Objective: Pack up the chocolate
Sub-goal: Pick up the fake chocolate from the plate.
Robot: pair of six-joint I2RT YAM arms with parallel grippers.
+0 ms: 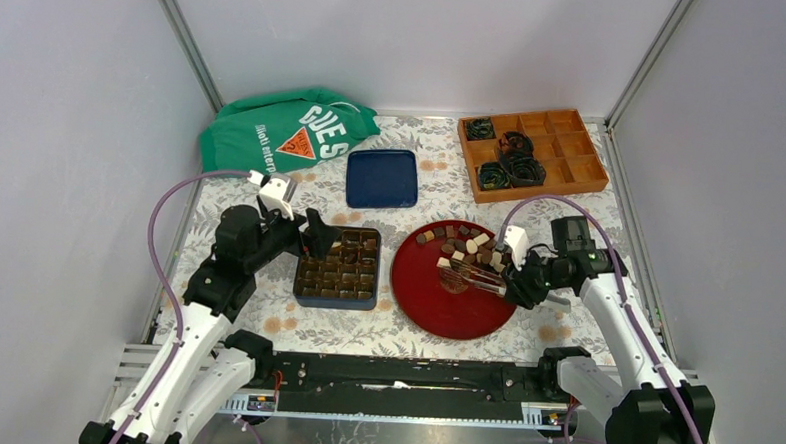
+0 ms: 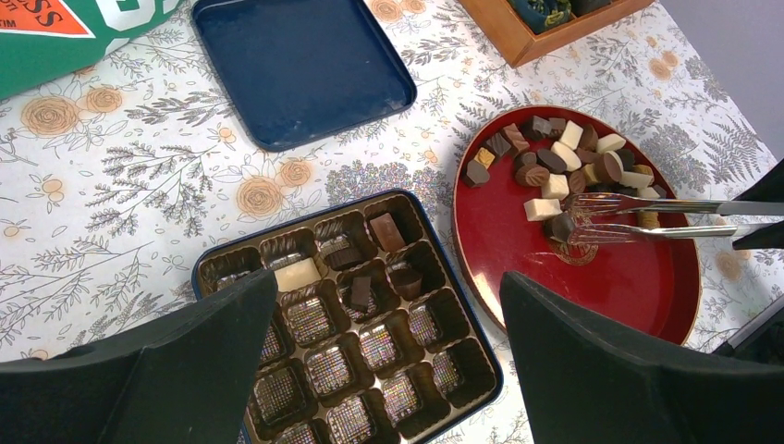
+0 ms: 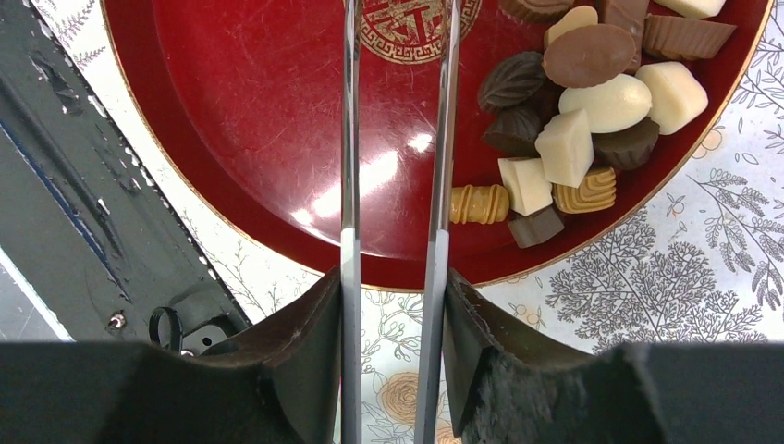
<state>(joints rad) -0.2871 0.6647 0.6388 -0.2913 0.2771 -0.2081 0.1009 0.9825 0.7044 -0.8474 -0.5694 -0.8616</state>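
The chocolate (image 1: 468, 247) is heaped, dark, brown and cream, at the far right of a red plate (image 1: 435, 309). My right gripper (image 1: 516, 284) is shut on metal tongs (image 1: 472, 276), whose tips reach over the plate beside a dark piece (image 2: 559, 227); whether they grip it I cannot tell. In the right wrist view the fingers (image 3: 314, 324) press the two tong arms (image 3: 349, 166) just off the plate rim (image 3: 231, 222). My left gripper (image 2: 386, 277) hangs open over a blue box (image 2: 379, 347) of brown cells. A white piece (image 2: 298, 274) and a few dark ones (image 2: 386, 231) lie in its far rows.
A blue lid (image 1: 382, 177) lies behind the box. A green bag (image 1: 283, 132) sits at the back left. An orange compartment tray (image 1: 561, 174) with black coiled cables (image 1: 512, 157) stands at the back right. A black rail (image 1: 402, 378) runs along the near edge.
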